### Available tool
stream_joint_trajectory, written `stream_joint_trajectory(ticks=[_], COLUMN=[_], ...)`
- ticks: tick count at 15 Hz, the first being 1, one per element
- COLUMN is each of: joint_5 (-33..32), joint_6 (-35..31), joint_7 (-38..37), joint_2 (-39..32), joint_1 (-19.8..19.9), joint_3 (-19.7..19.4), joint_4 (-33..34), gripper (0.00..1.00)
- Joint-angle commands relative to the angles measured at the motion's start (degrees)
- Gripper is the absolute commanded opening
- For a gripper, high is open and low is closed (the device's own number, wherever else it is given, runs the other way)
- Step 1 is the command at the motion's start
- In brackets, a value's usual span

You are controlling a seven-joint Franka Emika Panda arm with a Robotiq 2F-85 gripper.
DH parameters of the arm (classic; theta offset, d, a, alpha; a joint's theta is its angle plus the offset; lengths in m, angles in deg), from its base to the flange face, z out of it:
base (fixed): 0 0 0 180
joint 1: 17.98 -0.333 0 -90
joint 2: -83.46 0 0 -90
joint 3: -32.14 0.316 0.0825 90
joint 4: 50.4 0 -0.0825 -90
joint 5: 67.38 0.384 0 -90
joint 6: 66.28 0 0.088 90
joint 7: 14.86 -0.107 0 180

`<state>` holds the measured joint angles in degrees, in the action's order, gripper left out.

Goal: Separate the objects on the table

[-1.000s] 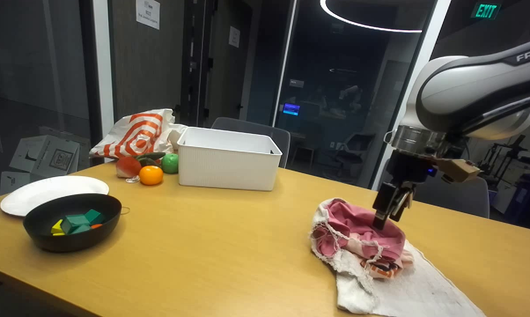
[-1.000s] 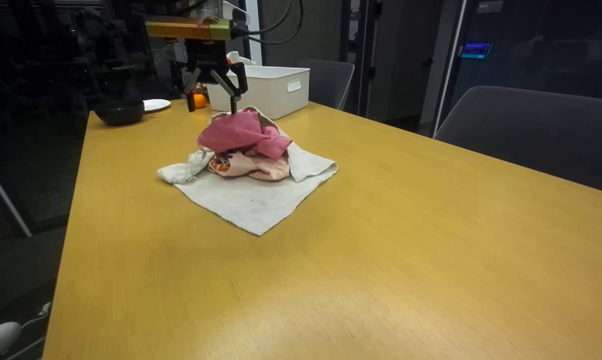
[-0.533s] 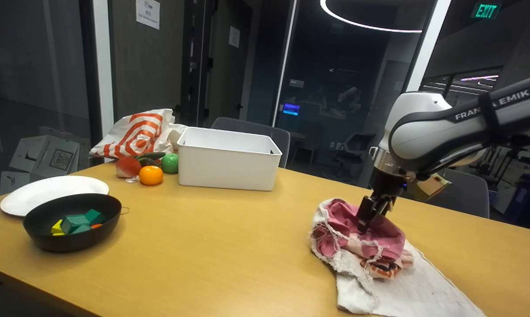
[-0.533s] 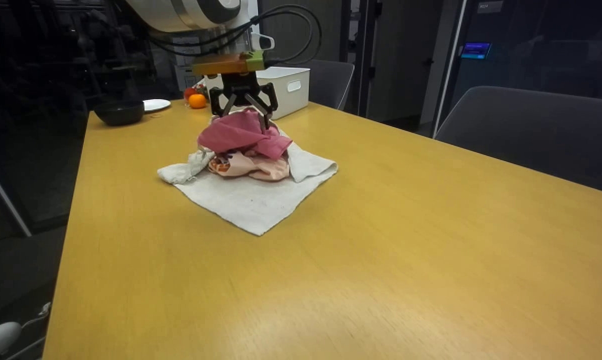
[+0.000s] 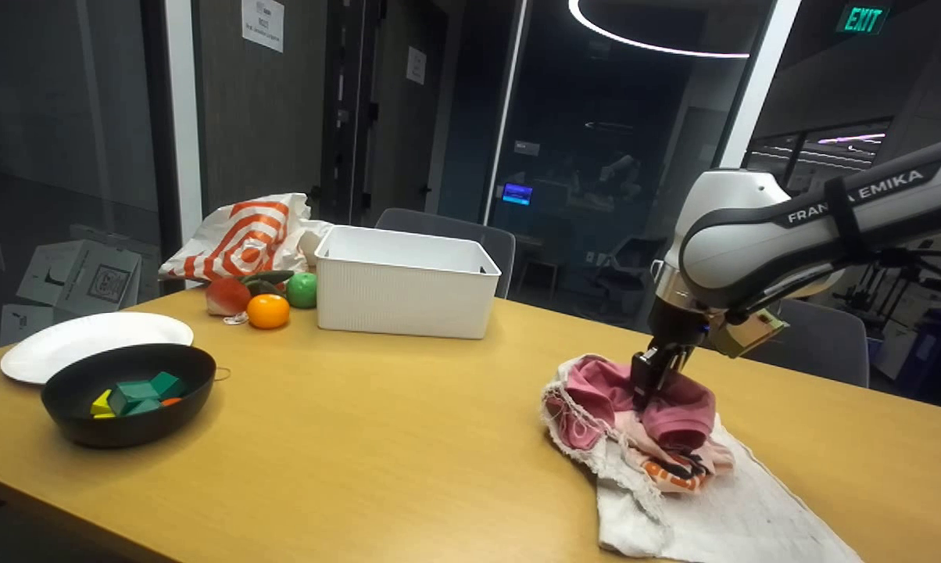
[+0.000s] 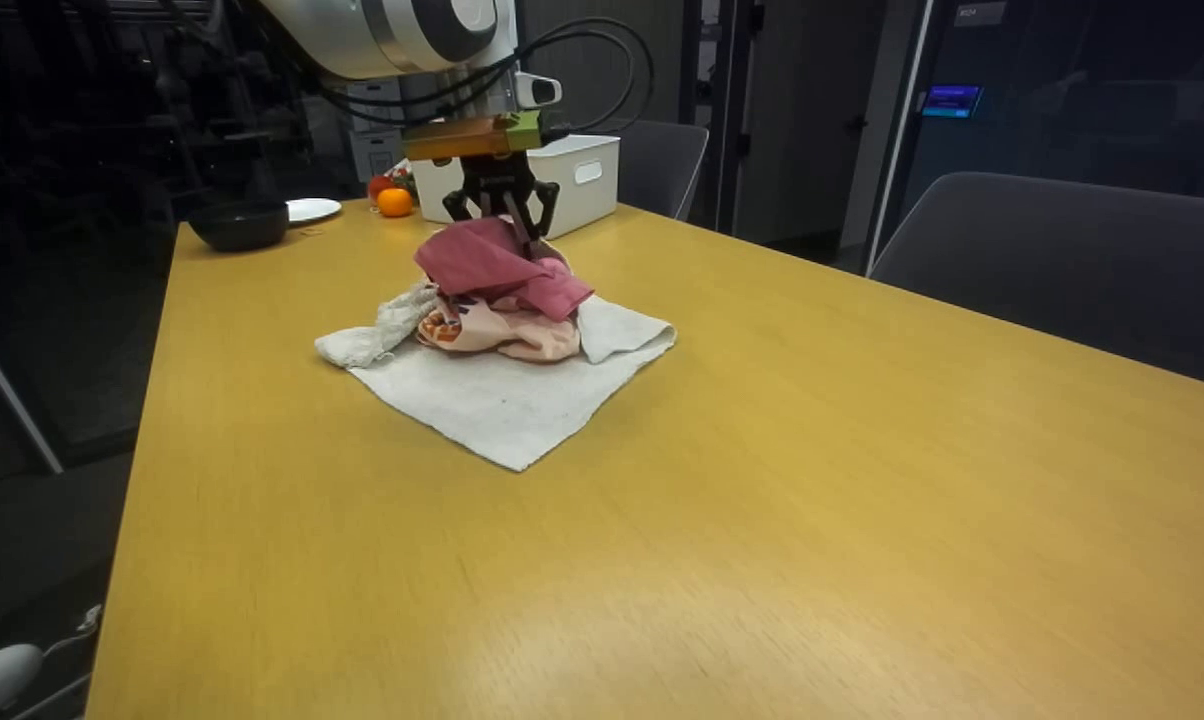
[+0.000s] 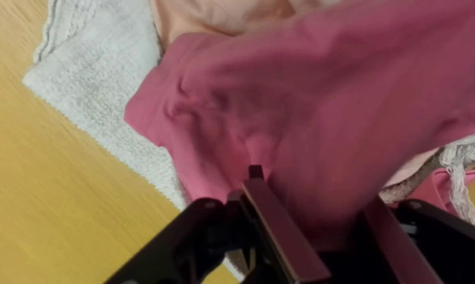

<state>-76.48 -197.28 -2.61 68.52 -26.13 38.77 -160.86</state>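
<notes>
On the wooden table lies a heap of cloths: a pink cloth [image 5: 681, 410] on top, a peach cloth [image 6: 537, 335] with an orange print under it, and a white towel [image 6: 502, 410] spread beneath both. My gripper [image 5: 645, 397] points down into the pink cloth in both exterior views. In the wrist view the gripper [image 7: 315, 191] has its jaws part way together, with pink fabric bunched up between them. One finger [image 7: 281, 232] shows its pad along the fabric; the far fingertip is covered by cloth. Whether the fabric is pinched firmly does not show.
Farther along the table stand a white bin [image 5: 404, 301], an orange [image 5: 268, 311], a green fruit [image 5: 302, 290], a red one [image 5: 227, 297] and a printed bag [image 5: 252, 242]. A white plate [image 5: 95, 328] lies behind a black pan [image 5: 127, 434] holding several blocks [image 5: 134, 397].
My gripper has come down into the pink cloth, and its jaws have moved closer together. The pink cloth has bunched and shifted around the fingers, and the towel's fringed edge moved slightly with it.
</notes>
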Motion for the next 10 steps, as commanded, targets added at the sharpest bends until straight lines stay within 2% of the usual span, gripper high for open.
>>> stream_joint_trajectory(ticks=[1,2,3,4,6,10], joint_5=[-0.3,-0.1,-0.3,-0.5,-1.5,-4.0], joint_6=[-0.1,0.2,0.1,0.4,0.8,1.3], joint_7=[-1.8,-2.1,-2.4,-2.8,-3.8,-6.6], joint_2=[-0.2,0.0,0.2,0.7,1.7,3.8], joint_1=[0.1,0.2,0.2,0.2,0.3,0.6], joint_3=[0.0,0.0,-0.1,-0.2,-0.8,-2.5], joint_4=[1.6,1.8,2.0,2.2,2.8,4.1], gripper=[0.13,0.09,0.10,0.07,0.12,0.13])
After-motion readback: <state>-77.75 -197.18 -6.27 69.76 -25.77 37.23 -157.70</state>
